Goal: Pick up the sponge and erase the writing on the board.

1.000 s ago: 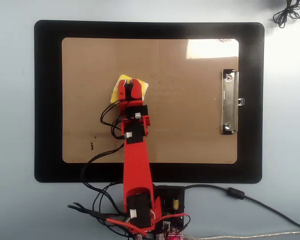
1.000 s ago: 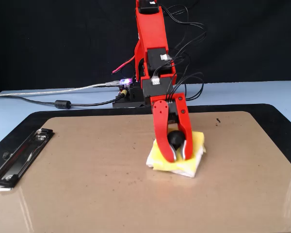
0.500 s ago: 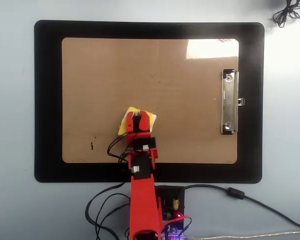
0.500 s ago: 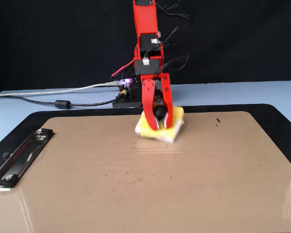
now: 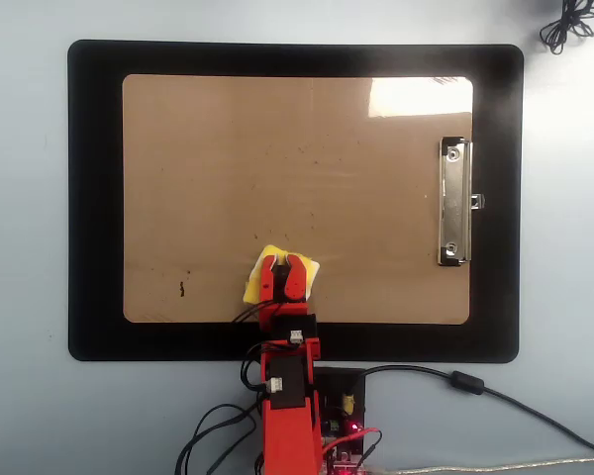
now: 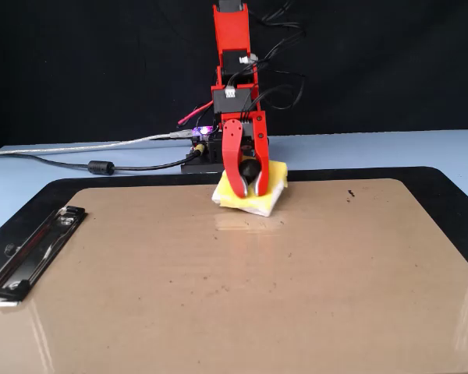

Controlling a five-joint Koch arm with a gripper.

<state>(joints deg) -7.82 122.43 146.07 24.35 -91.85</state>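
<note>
My red gripper (image 5: 283, 267) is shut on the black knob of the yellow sponge (image 5: 253, 287), which it presses flat on the brown board (image 5: 297, 148) near the board's lower edge in the overhead view. In the fixed view the gripper (image 6: 250, 188) and sponge (image 6: 274, 181) sit at the board's (image 6: 218, 288) far edge, close to the arm's base. A small bit of black writing shows on the board in either view. It is a tiny dark speck (image 5: 182, 289), also in the fixed view as the speck (image 6: 349, 193).
The board lies on a larger black mat (image 5: 94, 198). Its silver clip (image 5: 454, 203) is on the right in the overhead view and on the left in the fixed view, clip (image 6: 31, 249). Cables and a controller (image 5: 342, 401) crowd the arm's base. A coiled cable (image 5: 571, 25) lies at top right.
The gripper has dragged the sponge from the board's middle-left back toward the arm's base, across the surface to the edge nearest the arm.
</note>
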